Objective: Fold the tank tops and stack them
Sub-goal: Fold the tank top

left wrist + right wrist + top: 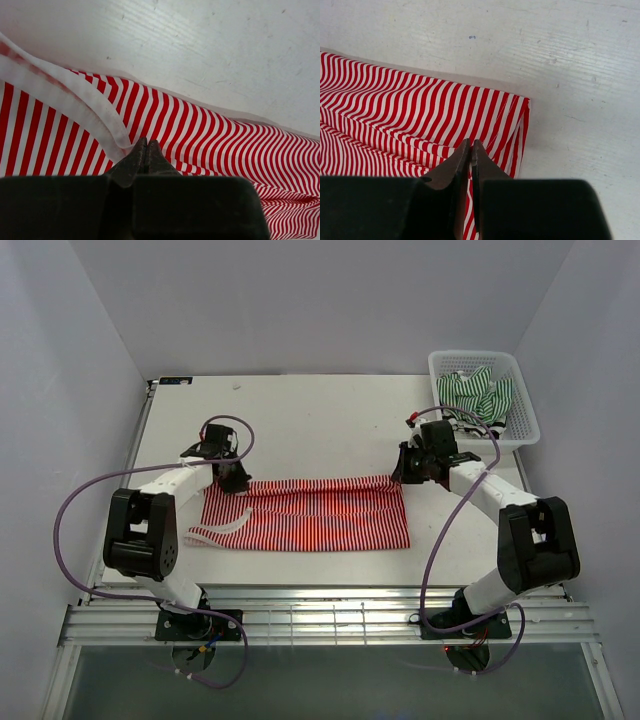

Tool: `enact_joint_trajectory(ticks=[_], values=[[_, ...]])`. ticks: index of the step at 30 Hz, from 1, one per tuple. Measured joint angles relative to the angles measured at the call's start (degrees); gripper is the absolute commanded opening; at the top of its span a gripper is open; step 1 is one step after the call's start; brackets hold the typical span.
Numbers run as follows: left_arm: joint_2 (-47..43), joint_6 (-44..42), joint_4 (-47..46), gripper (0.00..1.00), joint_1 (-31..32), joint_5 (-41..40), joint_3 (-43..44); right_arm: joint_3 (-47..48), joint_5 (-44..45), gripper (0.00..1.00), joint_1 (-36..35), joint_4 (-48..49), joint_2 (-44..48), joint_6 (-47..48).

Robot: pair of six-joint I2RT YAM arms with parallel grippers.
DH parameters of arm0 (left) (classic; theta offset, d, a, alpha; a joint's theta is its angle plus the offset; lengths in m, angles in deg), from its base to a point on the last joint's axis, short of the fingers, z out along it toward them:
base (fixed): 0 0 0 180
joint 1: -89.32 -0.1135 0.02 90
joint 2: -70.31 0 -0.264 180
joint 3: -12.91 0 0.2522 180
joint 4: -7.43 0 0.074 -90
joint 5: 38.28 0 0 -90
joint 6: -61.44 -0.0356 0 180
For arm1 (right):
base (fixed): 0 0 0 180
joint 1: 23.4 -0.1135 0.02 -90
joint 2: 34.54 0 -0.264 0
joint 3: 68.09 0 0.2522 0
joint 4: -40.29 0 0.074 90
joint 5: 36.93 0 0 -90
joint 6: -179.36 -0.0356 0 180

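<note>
Left gripper (232,480) and right gripper (408,472) each pinch closed on the upper edge of the red-and-white tank top (320,518) lying at centre frame, so folding seems well under way, and the green-and-white top (482,390) lies crumpled in the basket (438,364) at upper right.

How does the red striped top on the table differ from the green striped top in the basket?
The red top lies partly folded on the table; the green top is bunched up in the basket. The left gripper and right gripper pinch the red top's far edge; no gripper touches the green top. Both tops have white stripes.
</note>
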Motion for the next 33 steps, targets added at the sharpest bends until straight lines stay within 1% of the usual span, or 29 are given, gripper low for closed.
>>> enact_joint_trajectory(ticks=[8,15,17,18,20,22,23,24,25,26,27,29,30,31,32,33], values=[[-1.73,2.03,0.04,0.0,-0.02,0.39,-4.96,-2.78,-1.11,0.08,-0.02,0.13,1.11,0.96],[-2.25,3.06,-1.09,0.0,-0.02,1.81,-6.99,-4.79,-1.11,0.08,-0.02,0.44,1.88,1.49],[-2.29,3.26,-1.27,0.0,-0.02,1.97,-7.23,-5.49,-1.09,0.1,-0.02,0.68,2.29,1.49],[-2.36,3.3,-1.49,0.02,-0.02,2.08,-7.39,-5.9,-1.09,0.13,-0.02,0.83,2.54,1.46],[-2.8,3.39,-1.57,0.12,-0.02,2.43,-7.87,-6.58,-1.09,0.18,-0.02,0.92,2.8,1.42],[-3.21,3.5,-1.53,0.23,0.0,2.71,-8.35,-7.1,-1.03,0.31,-0.02,0.9,2.84,1.29],[-3.41,3.48,-1.53,0.26,-0.02,2.75,-8.59,-7.41,-0.83,0.34,-0.02,0.92,2.86,1.22],[-3.65,3.54,-1.4,0.39,-0.02,2.8,-8.79,-7.72,-0.66,0.37,-0.02,0.87,3.06,1.29],[-3.98,3.58,-1.18,0.48,-0.02,2.8,-8.94,-8.04,-0.44,0.4,0.0,0.76,3.39,1.29],[-4.33,3.61,-0.85,0.57,-0.02,2.82,-8.96,-8.2,-0.07,0.45,-0.02,0.46,3.82,1.31],[-4.85,3.65,-0.52,0.76,-0.02,2.82,-8.96,-8.31,0.35,0.6,-0.02,0.28,4.37,1.27],[-6.23,3.52,0.37,0.97,-0.02,2.8,-8.96,-8.35,1.16,0.68,0.0,-0.7,5.92,1.01],[-7.15,3.65,0.92,0.98,-0.02,2.82,-8.94,-8.35,1.33,0.78,-0.02,-1.2,6.95,1.16],[-8.13,3.8,1.46,0.98,-0.02,2.84,-8.81,-8.35,1.46,0.83,0.0,-1.6,8.04,0.98],[-9.09,3.96,1.99,0.98,-0.02,2.97,-8.57,-8.35,1.36,0.93,0.0,-1.9,9.11,1.07],[-9.84,4.02,2.4,0.98,-0.02,3.17,-8.22,-8.33,0.96,0.9,-0.02,-2.16,10.19,1.05]])
